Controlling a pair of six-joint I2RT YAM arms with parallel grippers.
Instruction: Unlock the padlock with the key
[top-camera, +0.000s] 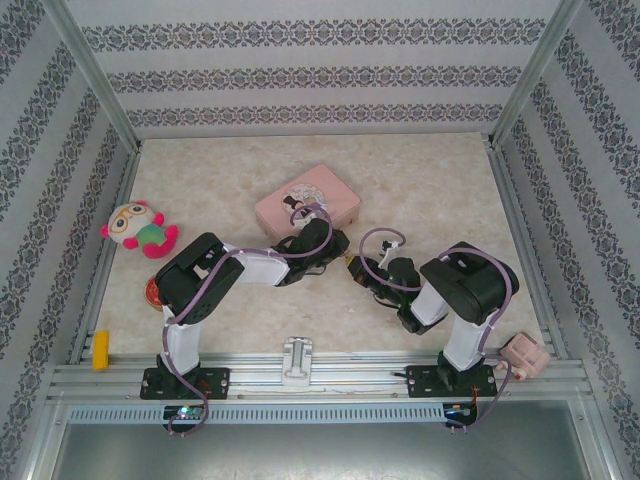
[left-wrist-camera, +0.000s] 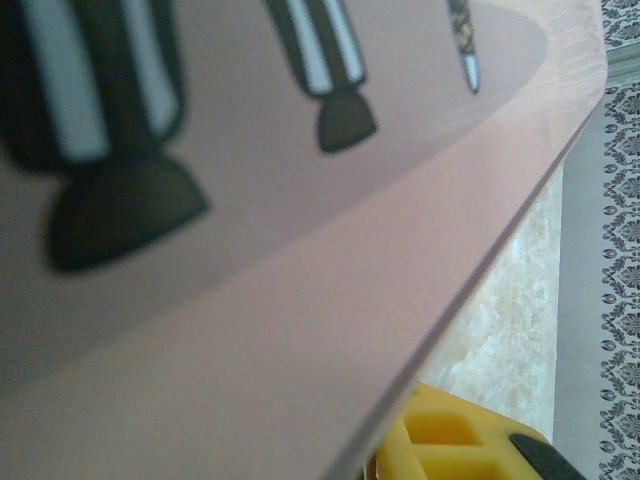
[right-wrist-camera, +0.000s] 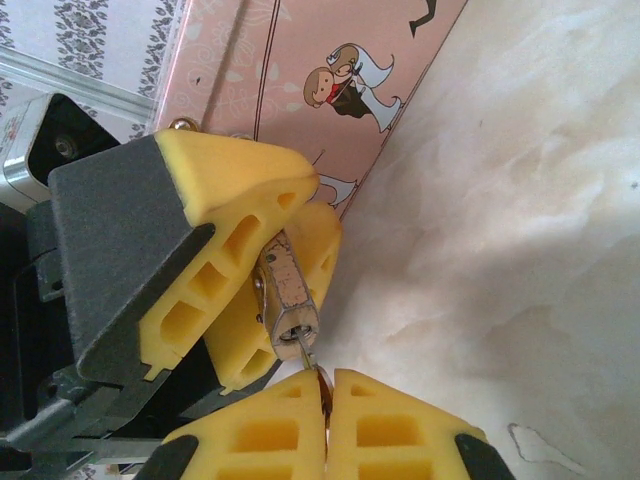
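The brass padlock (right-wrist-camera: 286, 292) is clamped between the yellow fingers (right-wrist-camera: 225, 215) of my left gripper (right-wrist-camera: 290, 238). Its keyhole end points toward the right wrist camera and its shackle is hidden between those fingers. My right gripper (right-wrist-camera: 328, 400) is shut on the thin metal key (right-wrist-camera: 318, 375), whose tip sits in the keyhole (right-wrist-camera: 299, 343). From above, the left gripper (top-camera: 334, 246) and right gripper (top-camera: 360, 268) meet just in front of the pink tin, with the padlock (top-camera: 348, 258) between them. One left finger (left-wrist-camera: 470, 440) shows under the tin's edge.
The pink tin (top-camera: 307, 200) with a bride-and-groom print lies right behind the left gripper and against its camera. A plush toy (top-camera: 138, 230) and a red disc (top-camera: 155, 290) sit at the left, a yellow block (top-camera: 101, 350) and a pink object (top-camera: 525, 355) on the front rail.
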